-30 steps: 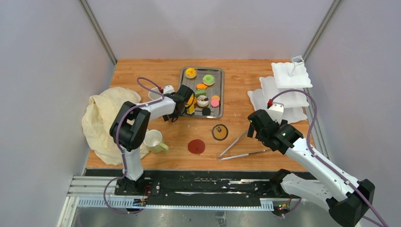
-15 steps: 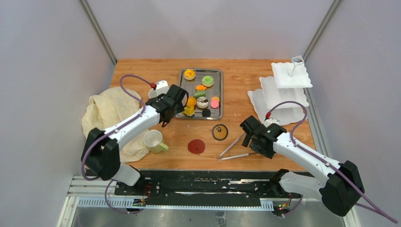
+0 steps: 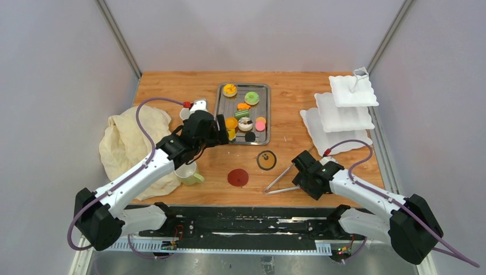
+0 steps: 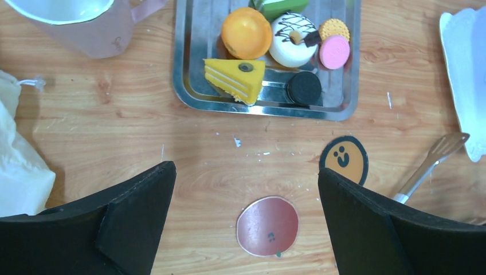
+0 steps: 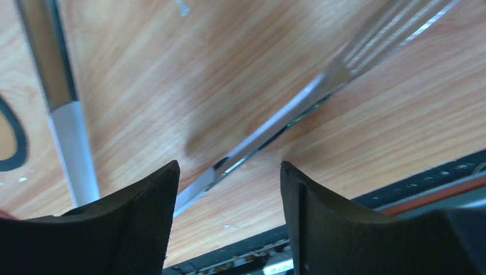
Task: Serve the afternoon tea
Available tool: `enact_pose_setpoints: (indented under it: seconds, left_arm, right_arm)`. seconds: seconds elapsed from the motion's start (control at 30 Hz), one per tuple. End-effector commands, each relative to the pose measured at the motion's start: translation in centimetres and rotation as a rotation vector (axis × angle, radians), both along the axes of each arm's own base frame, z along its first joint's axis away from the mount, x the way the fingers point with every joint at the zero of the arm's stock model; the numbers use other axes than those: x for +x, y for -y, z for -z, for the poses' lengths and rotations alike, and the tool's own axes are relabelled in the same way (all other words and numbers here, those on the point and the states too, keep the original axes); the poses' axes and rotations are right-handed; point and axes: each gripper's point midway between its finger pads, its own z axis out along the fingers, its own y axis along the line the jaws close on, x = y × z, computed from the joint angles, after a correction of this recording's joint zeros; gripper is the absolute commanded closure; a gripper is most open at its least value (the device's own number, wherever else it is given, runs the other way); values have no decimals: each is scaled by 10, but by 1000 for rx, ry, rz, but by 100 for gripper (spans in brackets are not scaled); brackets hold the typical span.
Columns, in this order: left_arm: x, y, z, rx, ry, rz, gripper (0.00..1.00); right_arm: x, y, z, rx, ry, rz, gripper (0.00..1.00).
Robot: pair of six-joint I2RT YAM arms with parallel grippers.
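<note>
The left gripper (image 4: 246,175), matte black fingers (image 4: 137,200) spread wide and empty, hung over the grained wooden table (image 4: 114,132), just short of the rectangular steel tray (image 4: 183,86) of glossy colourful pastries (image 4: 235,77) — a second earlier it was among them. The right gripper (image 5: 229,169), jaws apart, straddled one flat arm of the metal tongs (image 5: 269,123) — it had dropped from beside the white scalloped tiered stand (image 3: 344,112).

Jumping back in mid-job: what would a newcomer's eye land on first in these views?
The rectangular steel tray at the far middle of the table, crowded with colourful bite-size pastries, stands out most. Next comes the white square-tiered stand at the far right edge. Near the front edge, the right gripper hangs open with one arm of the metal tongs between its fingers.
</note>
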Motion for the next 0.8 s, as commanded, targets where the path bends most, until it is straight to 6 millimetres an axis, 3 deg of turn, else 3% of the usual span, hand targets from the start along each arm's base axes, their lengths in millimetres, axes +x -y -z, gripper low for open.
enact_pose_setpoints:
  seconds: [0.0,0.17,0.4,0.6,0.77]
  left_arm:
    - [-2,14,-9,-4,25,102,0]
    - [-1,18,-20,13,40,147,1]
    - [1,17,-38,43,70,178,2]
    - [1,18,-61,57,104,219,2]
    - [0,15,-74,78,130,235,2]
  right_arm:
    - [11,-11,-3,46,56,0,44]
    - [8,-7,0,32,55,-5,73]
    - [4,-13,-4,33,25,-117,98]
    - [3,-25,-21,29,-19,-302,99]
    - [26,-24,-50,-103,29,-576,99]
